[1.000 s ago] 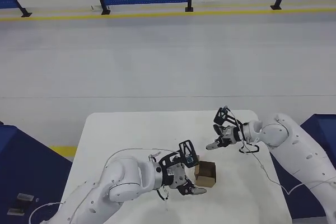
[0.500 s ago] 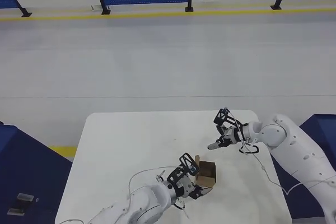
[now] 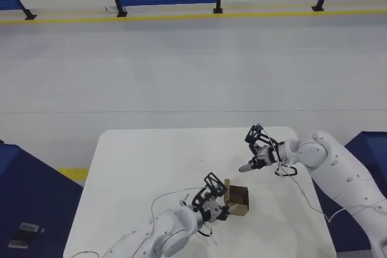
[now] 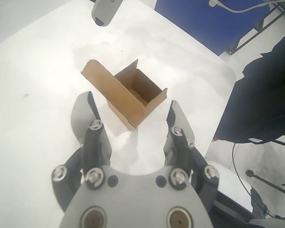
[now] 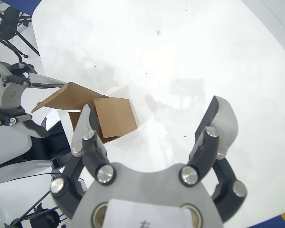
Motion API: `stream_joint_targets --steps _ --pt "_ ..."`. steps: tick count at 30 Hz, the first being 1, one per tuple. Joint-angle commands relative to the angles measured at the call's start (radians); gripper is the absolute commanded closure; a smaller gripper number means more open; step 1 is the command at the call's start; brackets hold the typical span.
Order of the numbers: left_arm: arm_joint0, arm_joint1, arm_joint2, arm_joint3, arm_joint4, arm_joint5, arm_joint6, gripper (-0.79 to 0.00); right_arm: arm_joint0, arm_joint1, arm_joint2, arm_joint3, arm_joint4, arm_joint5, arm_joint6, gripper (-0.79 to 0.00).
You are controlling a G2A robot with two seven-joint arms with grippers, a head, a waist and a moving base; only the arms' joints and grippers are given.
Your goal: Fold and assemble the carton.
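Note:
A small brown carton (image 3: 237, 200) stands on the white table (image 3: 148, 161) near its front right part. Its top is open, with a long lid flap (image 4: 102, 81) tilted up and outward on one side and short side tabs standing. My left gripper (image 4: 129, 100) is open just beside the carton (image 4: 133, 96), on the flap side, fingers spread. In the right wrist view the flap (image 5: 66, 96) lies close to one left finger (image 5: 47, 81); I cannot tell if they touch. My right gripper (image 5: 152, 105) hovers open behind the carton (image 5: 116, 117), empty.
The table's right edge runs well clear of the carton (image 4: 223, 110). Blue cabinets stand off the table's left (image 3: 19, 187) and right (image 3: 380, 148). White cables hang from both arms. Bare tabletop stretches to the left and back.
The left arm has dropped its elbow toward the table's front, and its gripper has shifted from the carton's front corner to the flap side. The right gripper has barely moved.

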Motion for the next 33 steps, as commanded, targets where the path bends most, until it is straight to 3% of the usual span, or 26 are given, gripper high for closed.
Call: stream_joint_targets --steps 1,7,12,17,26,32,33 --pt "0.002 -0.003 -0.008 0.007 -0.003 -0.001 -0.003 -0.228 0.005 -0.002 0.0 0.005 0.002 -0.002 0.003 -0.785" --pt "0.004 -0.009 -0.027 0.013 -0.006 -0.01 -0.013 -0.105 0.016 -0.008 -0.002 0.014 0.004 -0.007 0.009 -0.785" --pt "0.003 -0.012 -0.052 0.006 0.004 -0.01 -0.026 -0.102 0.023 -0.013 -0.006 0.025 0.009 -0.013 0.014 -0.785" --pt "-0.009 -0.005 -0.103 -0.025 0.02 -0.029 -0.081 0.0 0.029 -0.018 -0.009 0.038 0.019 -0.022 0.019 -0.785" --pt "0.034 0.031 -0.249 -0.117 0.031 -0.085 -0.205 0.0 0.037 -0.029 -0.021 0.064 0.033 -0.032 0.021 -0.785" --pt "0.048 0.036 -0.28 -0.104 0.02 -0.111 -0.251 0.0 0.038 -0.037 -0.034 0.069 0.045 -0.029 0.028 -0.785" --pt "0.047 0.035 -0.282 -0.1 0.018 -0.113 -0.251 -0.145 0.038 -0.039 -0.036 0.069 0.045 -0.027 0.03 -0.785"
